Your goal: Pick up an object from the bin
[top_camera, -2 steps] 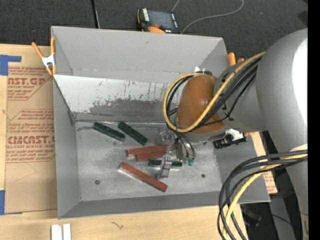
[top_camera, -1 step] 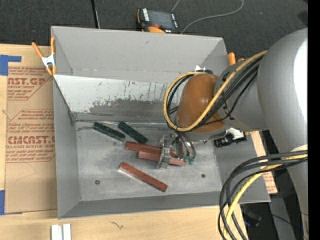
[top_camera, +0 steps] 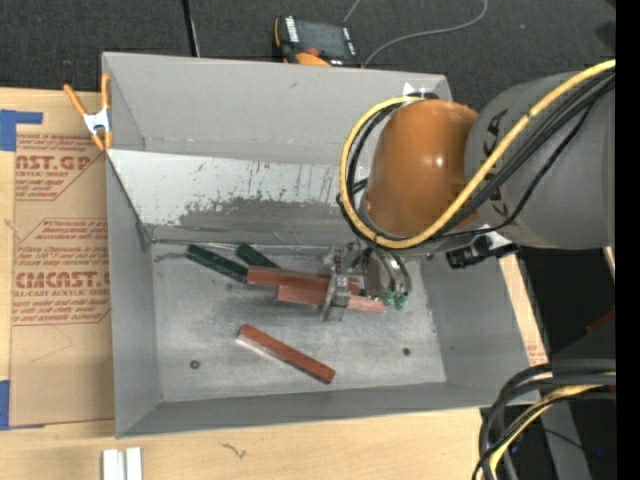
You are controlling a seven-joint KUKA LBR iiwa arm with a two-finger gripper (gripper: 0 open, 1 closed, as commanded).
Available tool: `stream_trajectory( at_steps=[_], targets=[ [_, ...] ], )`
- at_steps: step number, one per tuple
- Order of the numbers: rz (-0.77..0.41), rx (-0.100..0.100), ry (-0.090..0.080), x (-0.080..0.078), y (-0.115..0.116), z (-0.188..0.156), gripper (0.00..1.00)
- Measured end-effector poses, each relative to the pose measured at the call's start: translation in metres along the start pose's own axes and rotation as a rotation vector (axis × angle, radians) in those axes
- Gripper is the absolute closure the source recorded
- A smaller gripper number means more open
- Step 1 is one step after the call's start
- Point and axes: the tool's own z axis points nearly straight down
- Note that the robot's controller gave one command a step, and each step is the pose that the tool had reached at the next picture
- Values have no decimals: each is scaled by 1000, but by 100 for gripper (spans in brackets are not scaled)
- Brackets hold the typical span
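Pinching with narrow fingers [top_camera: 339, 294] the right end of the flat red-brown block [top_camera: 296, 290] near the middle of the bin [top_camera: 190, 393], likely stiff and light, best held across its thin sides.

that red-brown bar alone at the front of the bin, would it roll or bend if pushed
The red-brown bar looks straight and flat-sided, so probably stiff and likelier to slide than roll. Lying flat on the bin floor, its edges may be hard to grip.
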Motion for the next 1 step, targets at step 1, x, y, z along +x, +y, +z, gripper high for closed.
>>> stream_trajectory(
  at_steps=[1],
  targets=[
    [-360,1,0,-23,14,-66,100]
  ],
)
